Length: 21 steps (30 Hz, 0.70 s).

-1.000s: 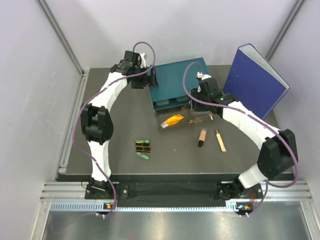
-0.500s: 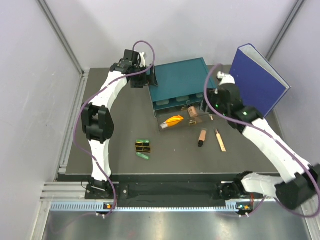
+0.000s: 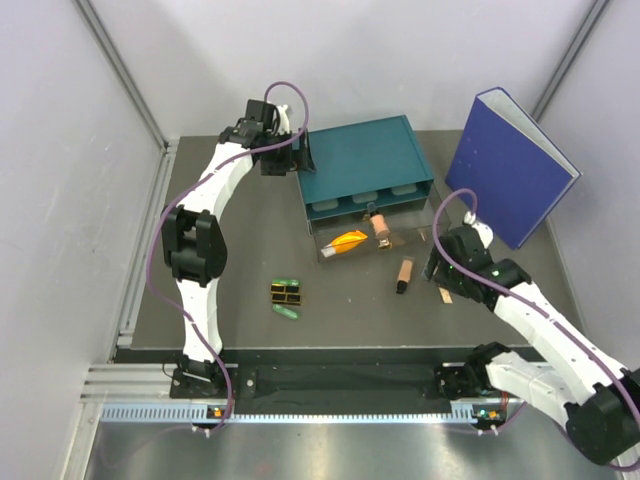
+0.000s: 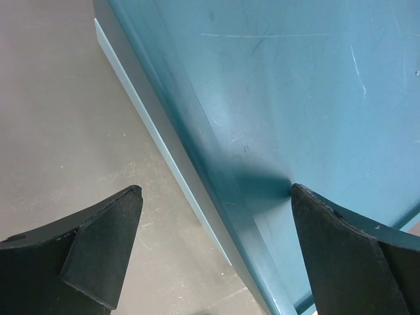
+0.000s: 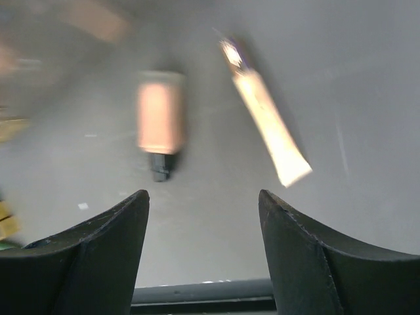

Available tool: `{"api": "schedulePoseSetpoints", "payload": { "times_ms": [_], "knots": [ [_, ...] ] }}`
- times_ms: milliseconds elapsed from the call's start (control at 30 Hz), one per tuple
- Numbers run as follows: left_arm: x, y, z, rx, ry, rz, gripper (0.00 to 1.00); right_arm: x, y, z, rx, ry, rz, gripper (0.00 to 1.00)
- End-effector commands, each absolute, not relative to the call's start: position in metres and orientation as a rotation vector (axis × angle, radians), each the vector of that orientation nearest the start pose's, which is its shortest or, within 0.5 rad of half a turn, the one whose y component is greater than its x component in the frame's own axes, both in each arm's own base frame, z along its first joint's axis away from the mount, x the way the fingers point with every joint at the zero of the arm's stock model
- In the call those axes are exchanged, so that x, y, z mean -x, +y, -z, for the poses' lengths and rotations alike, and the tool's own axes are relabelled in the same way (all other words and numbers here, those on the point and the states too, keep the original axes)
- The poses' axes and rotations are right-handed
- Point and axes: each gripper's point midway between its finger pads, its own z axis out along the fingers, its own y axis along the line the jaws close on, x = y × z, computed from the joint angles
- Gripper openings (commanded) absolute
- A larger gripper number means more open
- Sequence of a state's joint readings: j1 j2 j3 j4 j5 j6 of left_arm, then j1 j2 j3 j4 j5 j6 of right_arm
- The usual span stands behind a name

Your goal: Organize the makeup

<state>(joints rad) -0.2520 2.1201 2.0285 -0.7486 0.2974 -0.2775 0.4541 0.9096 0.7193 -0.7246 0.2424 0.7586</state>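
**Makeup bench: stock as it stands**

Surface: dark grey table (image 3: 230, 300) inside pale walls.

Surroundings
- Teal drawer box (image 3: 365, 160) at the far middle. A clear drawer (image 3: 322, 252) stands pulled out at its front.
- Blue binder (image 3: 515, 165) upright and leaning, just right of the box.
- My left claw (image 3: 300, 160) is at the box's left edge. In the wrist view it (image 4: 216, 243) is spread wide, one finger (image 4: 98, 256) over the table and the other (image 4: 348, 256) over the teal top. It holds nothing.
- My right claw (image 3: 438, 275) hangs low over the right half of the table and partly covers the flat tube from above. In the wrist view it (image 5: 203, 249) is parted, with bare table between the fingers.

Makeup
- Orange tube (image 3: 348, 242) lies in the clear drawer.
- Short tan stick (image 3: 381, 228) is also in the drawer, just right of the orange tube.
- Tan stick with a dark cap (image 3: 404, 274) lies on the table in front of the drawer, blurred in my right wrist view (image 5: 159, 121).
- Flat tan tube (image 3: 445, 296) lies just right of the capped stick and apart from it (image 5: 266, 128).
- Black-and-gold cases (image 3: 286, 293) sit clustered at left of centre.
- Green capsules: one (image 3: 288, 281) just beyond the cases, one (image 3: 287, 312) just nearer.
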Motion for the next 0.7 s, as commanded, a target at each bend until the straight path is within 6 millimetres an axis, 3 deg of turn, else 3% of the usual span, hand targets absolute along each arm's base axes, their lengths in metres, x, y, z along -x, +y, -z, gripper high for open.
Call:
{"api": "schedulePoseSetpoints", "payload": {
  "times_ms": [0,133,333,567,633,667],
  "knots": [
    [-0.5,-0.181,-0.137,-0.126,2.527,0.522,0.99,-0.219,0.073,-0.092,-0.657,2.448,-0.124,0.67],
    [-0.498,-0.181,-0.136,-0.133,2.532,0.519,0.99,-0.223,0.059,-0.067,-0.72,2.511,-0.011,0.67],
    [-0.5,-0.181,-0.136,-0.129,2.527,0.527,0.99,-0.241,0.042,-0.055,-0.706,2.51,0.15,0.66],
    [-0.501,-0.179,-0.138,-0.117,2.525,0.522,0.99,-0.244,0.043,-0.025,-0.677,2.584,0.15,0.61],
    [-0.501,-0.178,-0.138,-0.117,2.523,0.521,0.99,-0.246,0.049,-0.015,-0.674,2.607,0.106,0.54],
    [-0.501,-0.178,-0.137,-0.117,2.527,0.521,0.99,-0.242,0.056,-0.008,-0.67,2.636,0.065,0.42]
  ]
}}
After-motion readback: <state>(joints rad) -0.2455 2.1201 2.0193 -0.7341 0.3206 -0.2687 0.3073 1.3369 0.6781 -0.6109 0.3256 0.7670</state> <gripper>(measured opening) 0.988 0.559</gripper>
